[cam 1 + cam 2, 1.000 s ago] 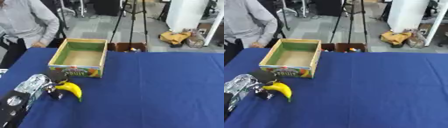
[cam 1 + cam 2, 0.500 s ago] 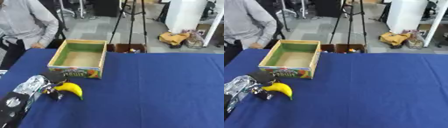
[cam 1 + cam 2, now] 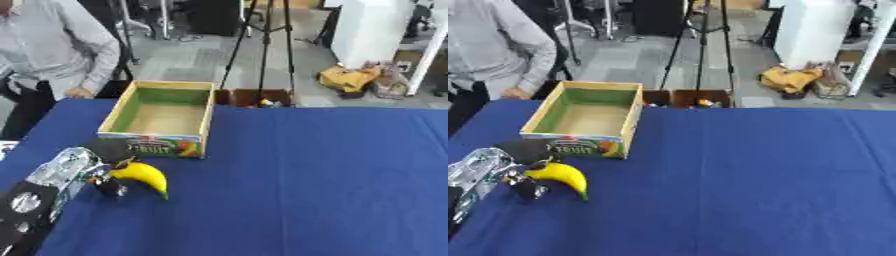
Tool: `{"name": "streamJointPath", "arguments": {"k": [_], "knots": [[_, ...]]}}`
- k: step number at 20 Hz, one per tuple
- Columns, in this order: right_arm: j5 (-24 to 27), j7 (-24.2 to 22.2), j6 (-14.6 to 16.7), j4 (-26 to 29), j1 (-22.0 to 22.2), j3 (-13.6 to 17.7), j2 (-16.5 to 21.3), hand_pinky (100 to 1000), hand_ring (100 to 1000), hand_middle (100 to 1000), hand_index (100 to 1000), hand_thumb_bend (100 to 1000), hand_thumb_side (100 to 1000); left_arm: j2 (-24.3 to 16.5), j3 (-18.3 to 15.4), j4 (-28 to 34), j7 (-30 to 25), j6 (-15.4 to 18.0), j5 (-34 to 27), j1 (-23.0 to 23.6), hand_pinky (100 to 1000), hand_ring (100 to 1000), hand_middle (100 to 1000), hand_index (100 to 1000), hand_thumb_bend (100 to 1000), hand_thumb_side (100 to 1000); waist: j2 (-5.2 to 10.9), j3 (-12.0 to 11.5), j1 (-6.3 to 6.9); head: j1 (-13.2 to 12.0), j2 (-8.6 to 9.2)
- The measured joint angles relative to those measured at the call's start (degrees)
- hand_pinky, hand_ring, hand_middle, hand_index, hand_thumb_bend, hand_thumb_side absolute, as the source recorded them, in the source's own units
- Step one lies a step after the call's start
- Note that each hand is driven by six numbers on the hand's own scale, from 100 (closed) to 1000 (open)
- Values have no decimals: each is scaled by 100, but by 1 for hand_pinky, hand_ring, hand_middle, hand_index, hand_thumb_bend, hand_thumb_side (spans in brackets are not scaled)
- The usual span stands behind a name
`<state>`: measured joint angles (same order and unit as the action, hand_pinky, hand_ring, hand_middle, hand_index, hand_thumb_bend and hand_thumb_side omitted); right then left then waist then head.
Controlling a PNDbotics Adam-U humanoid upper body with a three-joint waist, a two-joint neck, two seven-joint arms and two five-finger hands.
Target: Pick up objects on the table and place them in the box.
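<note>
Left eye view: my left hand [image 3: 103, 167] has its fingers curled around the banana [image 3: 143, 176], lower left, just before the box [image 3: 163, 116]. I should lift it clear of the box's near wall first.

Blue table [image 3: 332, 170], two things on or above it.
Your box [image 3: 163, 118] sits open toward the far left edge; the banana [image 3: 143, 175] is just in front of it, near the left side, held just above the cloth.

One banana [image 3: 143, 173], one box [image 3: 163, 118] and one robot hand [image 3: 107, 156] are counted on or above the blue surface [image 3: 324, 185].
</note>
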<state>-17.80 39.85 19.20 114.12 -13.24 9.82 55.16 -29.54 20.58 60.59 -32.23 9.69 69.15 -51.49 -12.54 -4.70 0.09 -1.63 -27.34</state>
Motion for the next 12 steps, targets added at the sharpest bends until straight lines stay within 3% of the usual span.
{"name": "streamJointPath", "arguments": {"k": [12], "knots": [[24, 14, 5, 0, 74, 3, 10, 760, 816, 788, 819, 100, 918, -444, 123, 1093, -596, -102, -246, 0, 356, 614, 711, 763, 100, 249, 160, -86, 103, 68, -106]]}}
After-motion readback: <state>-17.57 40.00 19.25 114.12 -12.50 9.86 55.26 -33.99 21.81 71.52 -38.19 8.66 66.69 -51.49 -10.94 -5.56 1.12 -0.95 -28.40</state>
